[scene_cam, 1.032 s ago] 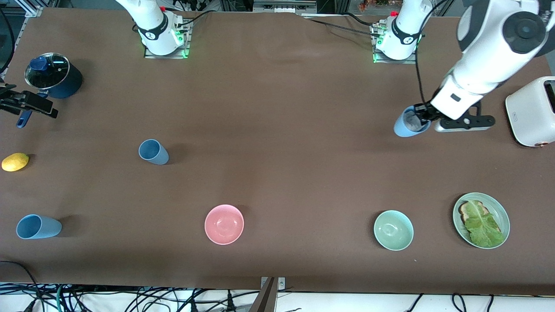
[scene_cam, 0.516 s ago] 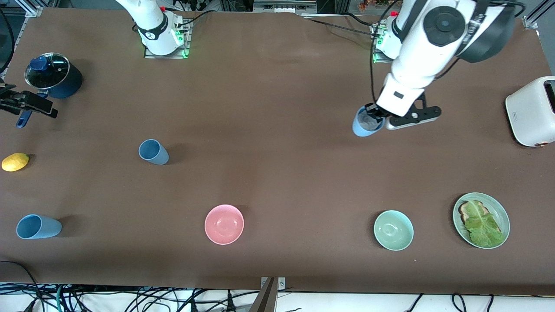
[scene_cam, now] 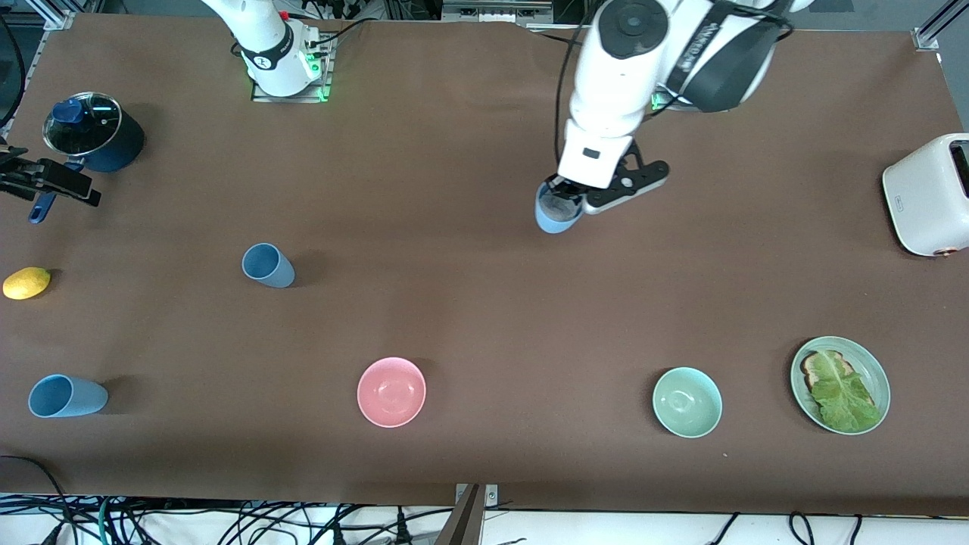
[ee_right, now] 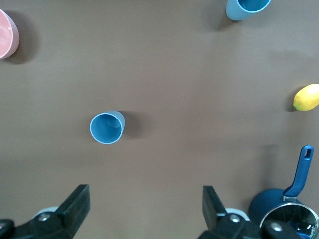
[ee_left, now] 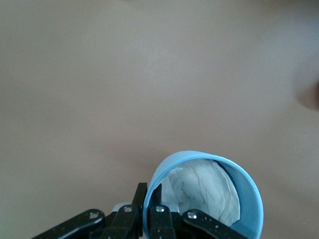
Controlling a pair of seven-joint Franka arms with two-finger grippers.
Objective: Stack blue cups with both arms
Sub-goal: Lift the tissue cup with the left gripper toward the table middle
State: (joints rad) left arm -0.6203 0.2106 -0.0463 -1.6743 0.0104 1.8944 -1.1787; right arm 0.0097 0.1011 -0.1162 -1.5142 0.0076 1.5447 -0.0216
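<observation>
My left gripper [scene_cam: 562, 198] is shut on the rim of the lighter sky-blue cup [scene_cam: 555, 216], one finger inside and one outside. It holds the cup in the air over bare table between the two bases. The left wrist view shows this cup [ee_left: 249, 194], whitish-grey inside, pinched by the left gripper [ee_left: 151, 191]. The slate-blue cup [scene_cam: 266, 265] stands upright toward the right arm's end and also shows in the right wrist view [ee_right: 106, 127]. My right gripper [scene_cam: 53, 182] waits open and empty beside the navy pot, its fingers spread wide around the gripper's midpoint [ee_right: 144, 199].
A third sky-blue tumbler [scene_cam: 66, 396] stands near the front camera at the right arm's end. A navy pot [scene_cam: 95, 140], a lemon [scene_cam: 26, 282], a pink bowl [scene_cam: 391, 391], a green bowl [scene_cam: 687, 402], a plate [scene_cam: 878, 375] with toast and lettuce, and a white toaster [scene_cam: 931, 193] are on the table.
My left arm has carried the sky-blue cup steadily toward the right arm's end of the table. The right arm and the other cups have not moved.
</observation>
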